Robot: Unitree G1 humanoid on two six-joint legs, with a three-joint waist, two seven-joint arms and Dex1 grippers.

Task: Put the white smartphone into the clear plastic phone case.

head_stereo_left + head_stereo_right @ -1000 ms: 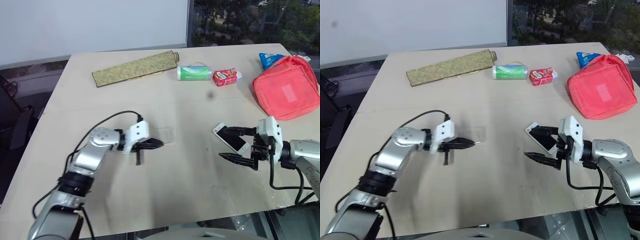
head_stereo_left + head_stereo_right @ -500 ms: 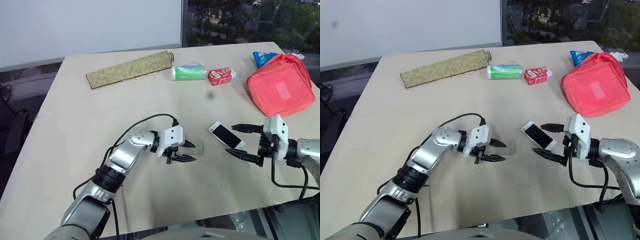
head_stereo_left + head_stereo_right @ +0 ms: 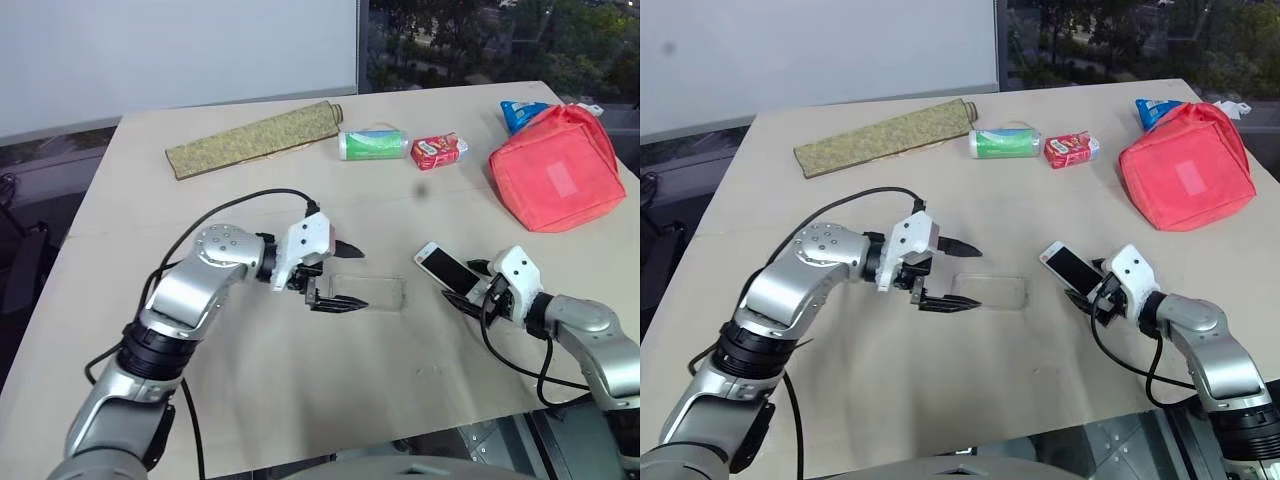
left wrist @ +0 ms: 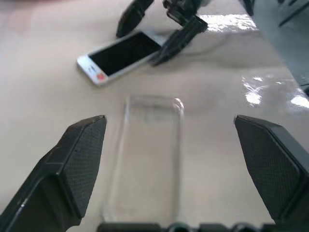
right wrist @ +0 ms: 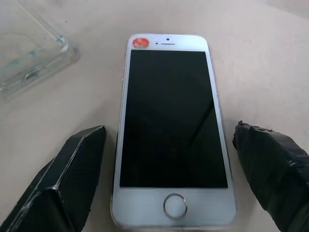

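The clear plastic phone case (image 5: 29,53) runs off the right wrist view's edge, only a corner visible.

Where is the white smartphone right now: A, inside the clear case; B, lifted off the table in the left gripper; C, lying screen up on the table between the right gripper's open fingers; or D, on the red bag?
C: the white smartphone lies flat, screen up, on the table, between the open fingers of the right gripper, apart from the clear plastic phone case.

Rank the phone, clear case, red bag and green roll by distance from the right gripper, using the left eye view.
From the right gripper:
1. Phone, between its open fingers.
2. Clear case, to its left.
3. Red bag, far right.
4. Green roll, far edge.
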